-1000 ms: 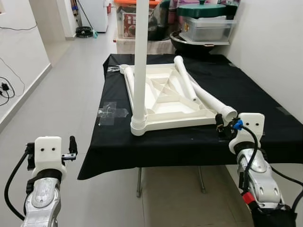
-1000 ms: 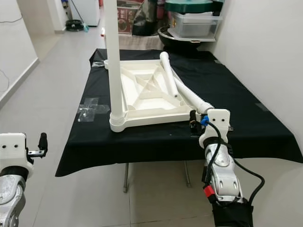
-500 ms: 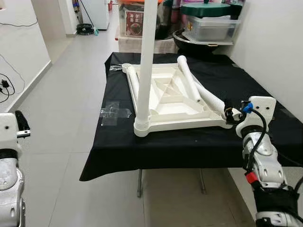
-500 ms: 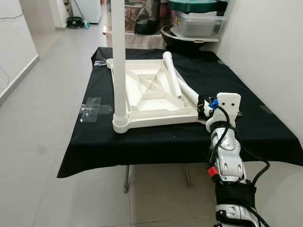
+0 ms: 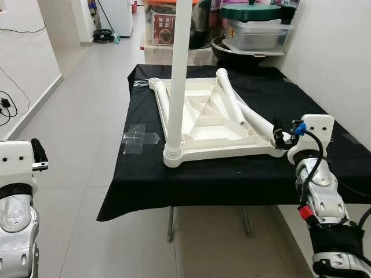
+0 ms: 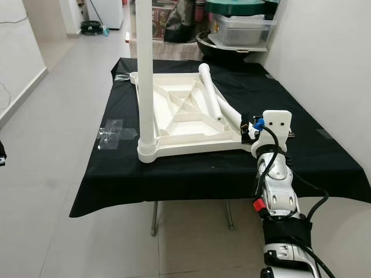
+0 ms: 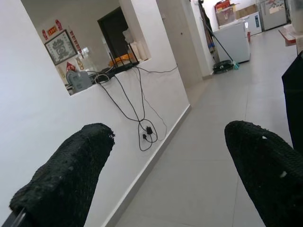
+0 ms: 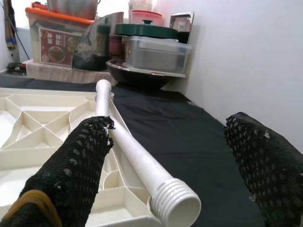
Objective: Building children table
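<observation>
Head views: high, forward-down at black-draped table [image 5: 232, 174]. Right wrist: low, close along loose leg [image 8: 137, 161]. Left wrist: apparently down hallway.

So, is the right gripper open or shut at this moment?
Open. In the right wrist view the right gripper has its two black fingers spread wide, with the threaded end of a loose white leg between them, not clamped.

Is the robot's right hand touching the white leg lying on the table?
Apart. The right wrist view shows the loose leg lying between the open right gripper, space either side.
</observation>
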{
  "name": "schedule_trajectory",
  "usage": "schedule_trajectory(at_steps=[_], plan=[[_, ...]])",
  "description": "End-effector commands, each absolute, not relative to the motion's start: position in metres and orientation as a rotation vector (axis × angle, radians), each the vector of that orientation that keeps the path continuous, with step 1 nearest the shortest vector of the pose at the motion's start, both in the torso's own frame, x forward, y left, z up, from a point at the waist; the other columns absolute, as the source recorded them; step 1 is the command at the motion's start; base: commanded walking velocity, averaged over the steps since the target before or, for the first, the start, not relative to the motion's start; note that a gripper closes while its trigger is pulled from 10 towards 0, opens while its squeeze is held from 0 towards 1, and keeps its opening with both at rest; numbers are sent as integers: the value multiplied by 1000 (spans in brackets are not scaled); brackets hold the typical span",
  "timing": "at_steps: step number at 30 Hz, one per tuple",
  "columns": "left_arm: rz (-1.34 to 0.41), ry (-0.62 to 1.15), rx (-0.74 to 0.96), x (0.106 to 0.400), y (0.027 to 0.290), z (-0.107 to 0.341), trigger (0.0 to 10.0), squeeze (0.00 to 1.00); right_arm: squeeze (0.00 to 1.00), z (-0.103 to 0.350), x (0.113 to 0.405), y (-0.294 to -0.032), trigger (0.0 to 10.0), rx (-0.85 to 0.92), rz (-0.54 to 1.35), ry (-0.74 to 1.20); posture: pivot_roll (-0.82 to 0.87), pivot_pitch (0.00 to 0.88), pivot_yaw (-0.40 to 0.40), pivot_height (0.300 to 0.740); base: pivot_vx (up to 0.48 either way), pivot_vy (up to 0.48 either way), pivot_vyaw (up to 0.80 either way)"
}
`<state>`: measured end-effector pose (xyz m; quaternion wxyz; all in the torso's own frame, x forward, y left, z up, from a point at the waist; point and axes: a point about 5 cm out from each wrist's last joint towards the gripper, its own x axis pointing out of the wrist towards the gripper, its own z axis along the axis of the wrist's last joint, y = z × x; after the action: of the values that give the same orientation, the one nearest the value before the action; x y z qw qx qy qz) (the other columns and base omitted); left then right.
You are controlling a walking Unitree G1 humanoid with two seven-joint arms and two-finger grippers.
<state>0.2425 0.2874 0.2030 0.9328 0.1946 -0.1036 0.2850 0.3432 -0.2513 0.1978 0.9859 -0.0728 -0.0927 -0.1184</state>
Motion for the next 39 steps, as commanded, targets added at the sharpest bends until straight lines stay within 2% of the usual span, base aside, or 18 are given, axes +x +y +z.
schedule_trajectory(at_steps=[1,23,27,32,34,39], plan=[[581,-215,398,245,287,203,10000,0,0,199,344,-253,10000,-144,-247,-196,91,20,-90,740,262,0,0],[552,-204,386,246,283,197,10000,0,0,197,345,-251,10000,-135,-233,-195,93,27,-85,740,284,0,0],[550,-196,352,246,283,196,10000,0,0,195,345,-250,10000,-129,-225,-178,93,32,-86,740,0,0,0],[457,-162,308,249,269,185,10000,0,0,191,348,-253,10000,-80,-222,-145,95,35,-85,740,0,0,0],[334,-145,292,247,245,174,10000,0,0,192,352,-257,10000,-39,-151,-117,95,38,-81,740,0,0,0],[302,-77,229,242,234,157,10000,0,0,195,357,-257,10000,-12,-14,-86,95,40,-82,740,0,0,0]])
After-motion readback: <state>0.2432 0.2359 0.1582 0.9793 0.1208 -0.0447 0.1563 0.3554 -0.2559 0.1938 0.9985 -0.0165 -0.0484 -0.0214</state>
